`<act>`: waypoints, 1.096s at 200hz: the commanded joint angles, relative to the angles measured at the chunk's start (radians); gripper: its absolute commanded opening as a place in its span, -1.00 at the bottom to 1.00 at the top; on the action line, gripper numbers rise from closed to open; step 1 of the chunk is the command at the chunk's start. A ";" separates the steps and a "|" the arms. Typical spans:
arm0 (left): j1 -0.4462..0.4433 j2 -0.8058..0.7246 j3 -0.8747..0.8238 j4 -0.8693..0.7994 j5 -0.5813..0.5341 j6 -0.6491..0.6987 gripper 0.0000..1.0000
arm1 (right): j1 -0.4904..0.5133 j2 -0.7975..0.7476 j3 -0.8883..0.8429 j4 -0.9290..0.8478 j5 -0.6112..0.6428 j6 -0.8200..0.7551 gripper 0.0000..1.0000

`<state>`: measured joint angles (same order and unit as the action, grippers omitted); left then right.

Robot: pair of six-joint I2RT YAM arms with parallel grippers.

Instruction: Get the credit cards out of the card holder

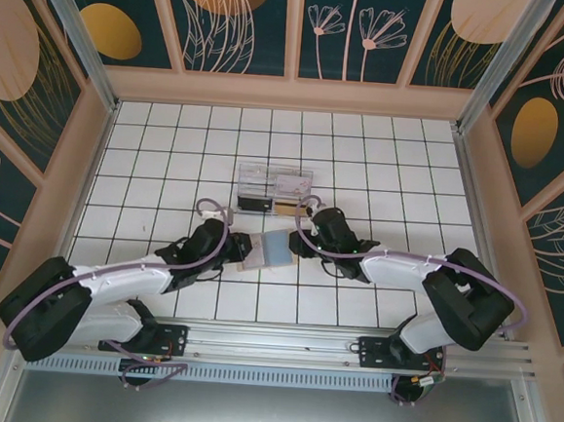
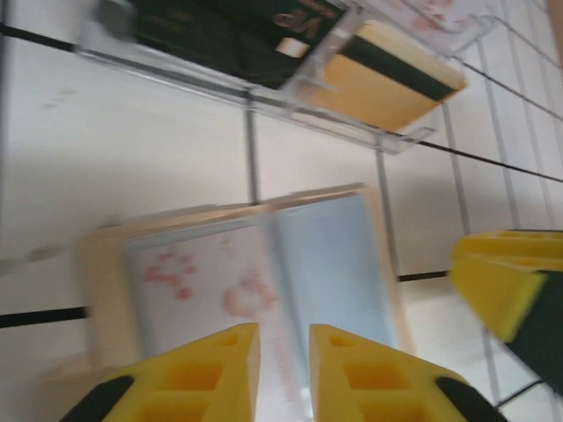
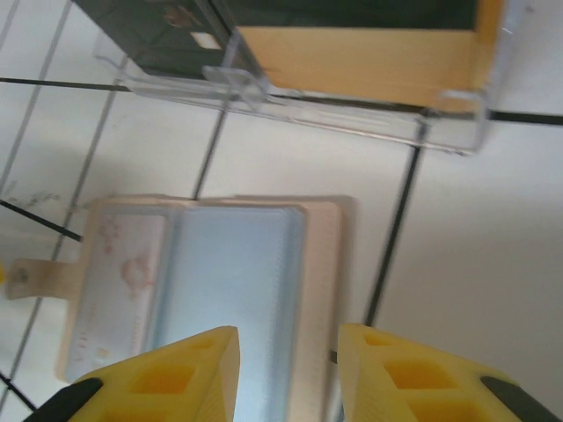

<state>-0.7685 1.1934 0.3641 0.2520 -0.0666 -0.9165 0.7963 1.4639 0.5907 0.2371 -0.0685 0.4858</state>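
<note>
- The left tool [image 2: 283,341] hangs over the near edge of the credit card [image 2: 198,281], its jaws a narrow slit apart. The blur hides whether they pinch the card's edge, so I cannot tell if anything is grasped.
- The right tool [image 3: 288,338] is released, its jaws part open astride the right rim of the card holder [image 3: 233,264].
- The card holder lies open and flat on the tiled tabletop [image 1: 170,144] between the two tools. The credit card sits in its left half, and the blue-grey lining on the right is bare.
- To do this step well, the right tool should probably pin the holder's right half so it cannot slide. The left tool should nip only the card's exposed edge, not the lining, and draw it out flat.
- Just beyond stands a clear box [image 2: 378,132] holding a black block [image 2: 229,40] and a tan block [image 2: 387,88].
- The gold lettering on the black block is too blurred to read. The card shows only pink marks, no legible writing.
</note>
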 commanded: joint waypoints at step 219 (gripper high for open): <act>0.018 0.048 -0.112 0.048 0.039 -0.018 -0.90 | 0.095 0.312 0.253 -0.036 -0.204 0.160 -0.53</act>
<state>-0.7570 1.2514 0.2798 0.3042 -0.0093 -0.9119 0.8871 1.7580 0.8242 0.2241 -0.2634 0.6144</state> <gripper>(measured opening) 0.070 0.234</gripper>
